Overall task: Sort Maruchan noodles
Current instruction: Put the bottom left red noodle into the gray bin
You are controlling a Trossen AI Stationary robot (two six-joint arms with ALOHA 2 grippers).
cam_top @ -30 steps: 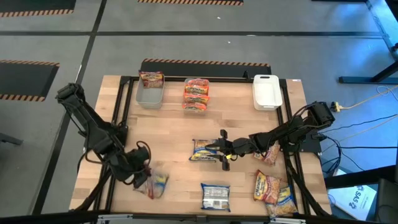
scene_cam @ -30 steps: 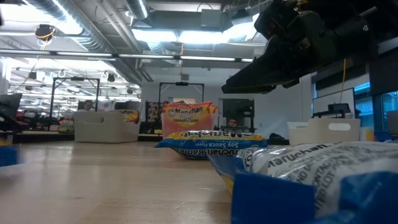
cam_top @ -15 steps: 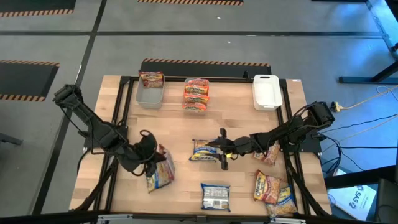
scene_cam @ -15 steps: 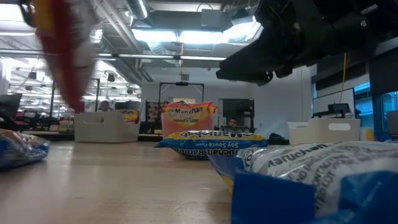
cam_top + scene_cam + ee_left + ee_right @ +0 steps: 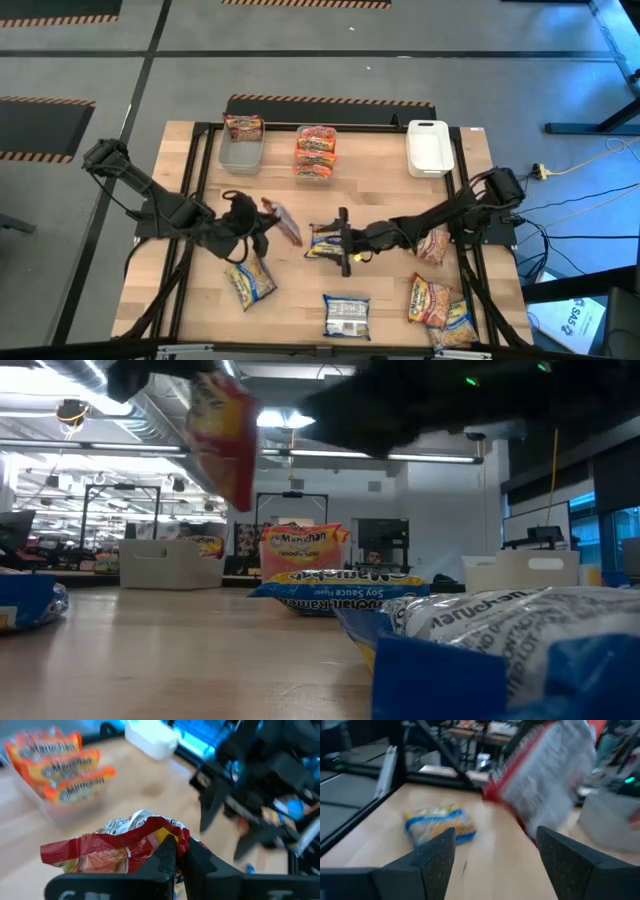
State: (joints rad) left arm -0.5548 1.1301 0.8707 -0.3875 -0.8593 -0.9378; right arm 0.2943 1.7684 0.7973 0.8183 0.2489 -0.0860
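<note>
My left gripper (image 5: 262,222) is shut on a dark red-and-yellow Maruchan packet (image 5: 285,222), which shows high above the table in the low view (image 5: 225,435). A blue-yellow packet (image 5: 250,282) lies flat on the wood near the left. My right gripper (image 5: 343,240) is open, with its fingers spread over the right end of another blue-yellow packet (image 5: 322,240) at mid-table. Its wrist view shows the gripper (image 5: 495,860) wide open, with the red packet (image 5: 545,785) ahead. A grey bin (image 5: 241,152) holds a red packet, and a clear bin (image 5: 315,152) holds pink-orange ones. My left gripper pinches the red packet between its two shut fingers (image 5: 167,857) at a crumpled edge (image 5: 172,836). The fingers come nearly level from the table's left. The packet is lifted clear of the table and sticks out past the fingertips, tilted and crinkled.
A white bin (image 5: 430,147) stands at the far right. A blue-white packet (image 5: 346,315) lies near the front edge. Several more packets (image 5: 437,300) are heaped at the near right corner. Bare wood lies between the bins and the grippers.
My left gripper has risen from the near left of the table and moved toward the far edge and the right. It has lifted the red packet clear, and the blue-yellow packet beneath stayed on the table. My right gripper has moved slightly left over the middle packet.
</note>
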